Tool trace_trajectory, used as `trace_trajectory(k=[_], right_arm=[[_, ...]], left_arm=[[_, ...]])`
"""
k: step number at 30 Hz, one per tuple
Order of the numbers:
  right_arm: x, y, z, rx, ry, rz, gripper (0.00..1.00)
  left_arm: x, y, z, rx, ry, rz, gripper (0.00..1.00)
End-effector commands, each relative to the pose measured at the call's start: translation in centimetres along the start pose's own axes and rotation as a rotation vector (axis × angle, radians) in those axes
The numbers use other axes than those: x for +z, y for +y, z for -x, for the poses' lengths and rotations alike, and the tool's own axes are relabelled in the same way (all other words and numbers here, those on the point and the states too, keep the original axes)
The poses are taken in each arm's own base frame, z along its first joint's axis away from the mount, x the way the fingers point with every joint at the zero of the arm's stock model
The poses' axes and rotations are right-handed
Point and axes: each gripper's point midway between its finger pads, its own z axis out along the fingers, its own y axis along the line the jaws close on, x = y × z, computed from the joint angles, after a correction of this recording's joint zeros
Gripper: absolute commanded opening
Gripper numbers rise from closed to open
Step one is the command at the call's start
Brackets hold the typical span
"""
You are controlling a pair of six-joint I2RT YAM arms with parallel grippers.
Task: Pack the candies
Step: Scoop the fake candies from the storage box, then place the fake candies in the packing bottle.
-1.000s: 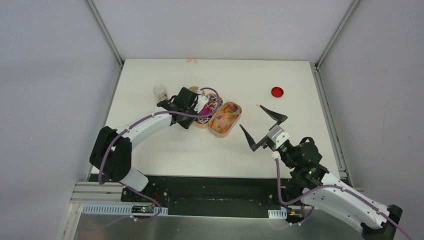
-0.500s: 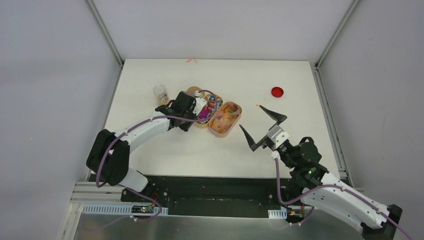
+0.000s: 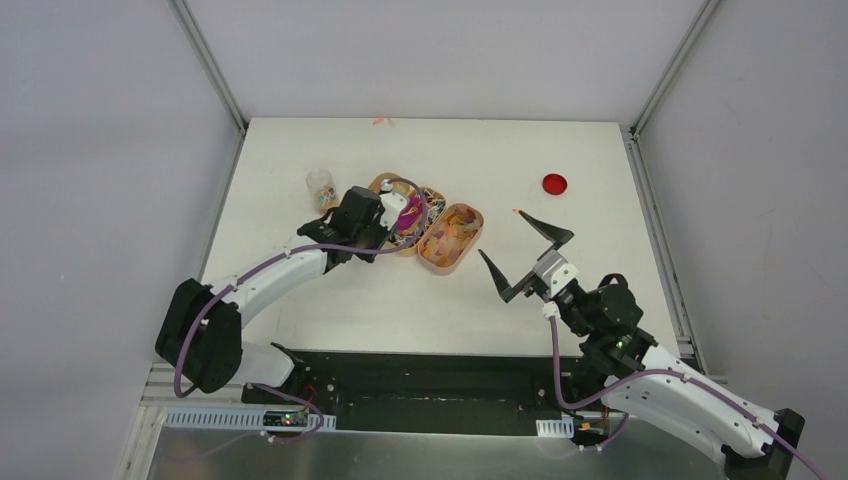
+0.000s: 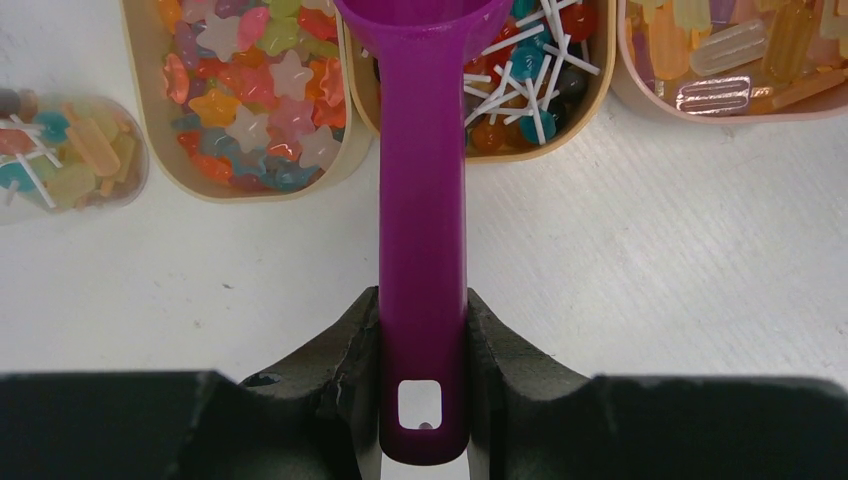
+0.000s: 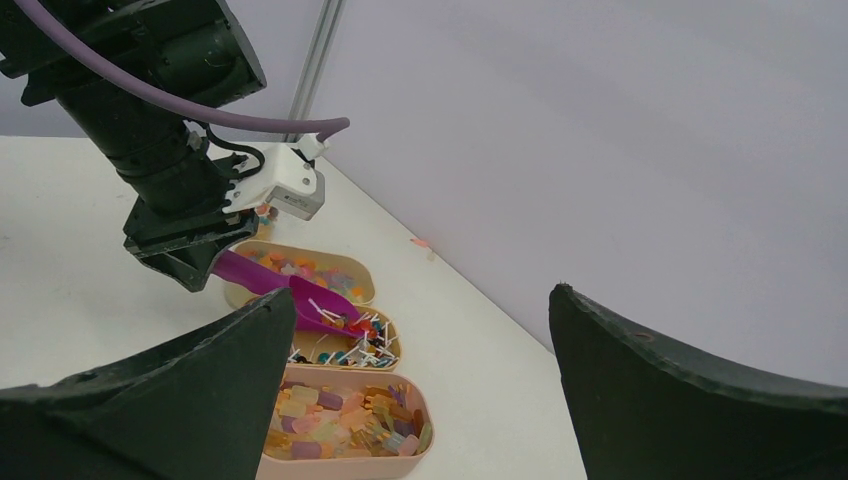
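The candies lie in three oval trays: coloured stars [image 4: 250, 90], tiny lollipops with white sticks [image 4: 530, 100] and flat pastel ice-lolly shapes [image 4: 730, 50]. A clear cup [image 4: 65, 150] left of the trays holds a mix of them. My left gripper [image 4: 423, 300] is shut on the handle of the magenta scoop [image 4: 423, 200]. The scoop's bowl [image 5: 318, 305] hangs over the lollipop tray [image 3: 425, 205] with a few lollipops in it. My right gripper [image 3: 502, 234] stands wide open to the right of the trays, holding nothing.
A flat red disc [image 3: 554, 184] lies at the back right of the white table [image 3: 600, 150]. A small pink scrap [image 3: 381, 121] sits at the table's far edge. Grey walls close in the table on three sides.
My left arm has swung its elbow toward the near left and turned the wrist, the scoop staying over the middle tray. The right arm has not moved.
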Motion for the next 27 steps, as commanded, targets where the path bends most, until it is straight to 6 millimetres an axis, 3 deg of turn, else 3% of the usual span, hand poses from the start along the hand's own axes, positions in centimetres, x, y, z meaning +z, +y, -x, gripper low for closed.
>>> trace_trajectory(k=[1, 15, 27], right_arm=[[0.3, -0.9, 1.7, 0.005, -0.05, -0.028, 0.99], [0.4, -0.9, 1.9, 0.007, -0.051, -0.023, 0.99], [0.2, -0.9, 1.9, 0.009, -0.05, -0.022, 0.99]], left_arm=[[-0.7, 0.3, 2.4, -0.022, -0.104, 0.022, 0.0], [-3.0, 0.1, 4.1, -0.005, -0.222, -0.001, 0.0], [-5.7, 1.5, 5.5, -0.021, -0.302, 0.062, 0.0]])
